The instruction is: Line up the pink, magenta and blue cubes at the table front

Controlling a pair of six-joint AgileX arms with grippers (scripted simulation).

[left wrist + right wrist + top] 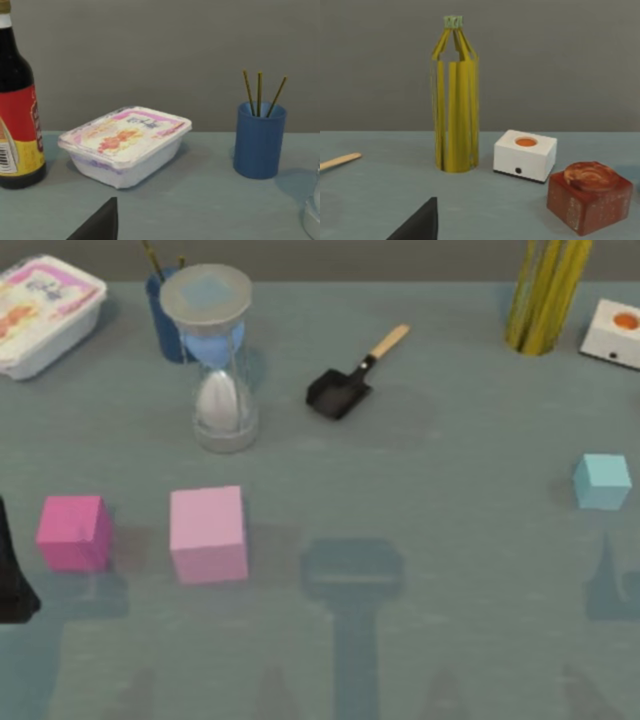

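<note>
So the left hand [14,585] only pokes in at the tabletop's [450,540] left edge as a dark shape, and I can't tell if it's clenched or released. The magenta cube [73,532] sits just beside it, toward the middle. The pink cube [208,534] comes next, a bit farther from the hand on the same side. Those two are already roughly level with each other at the front, so my guess is that's the start of the row.

The blue cube [601,481] is the odd one out. It's well apart from the left hand, way over by the right edge and a little farther back than the other two. The right hand isn't in the top view at all. Only a dark tip [420,222] shows in its wrist view, so no idea whether it's clenched or holding anything. Its camera faces the yellow bottle [455,100], the white box [525,155] and a red block [587,195], not the cube.

I'd say the blue one needs fetching by the right arm, since it's on that side.
</note>
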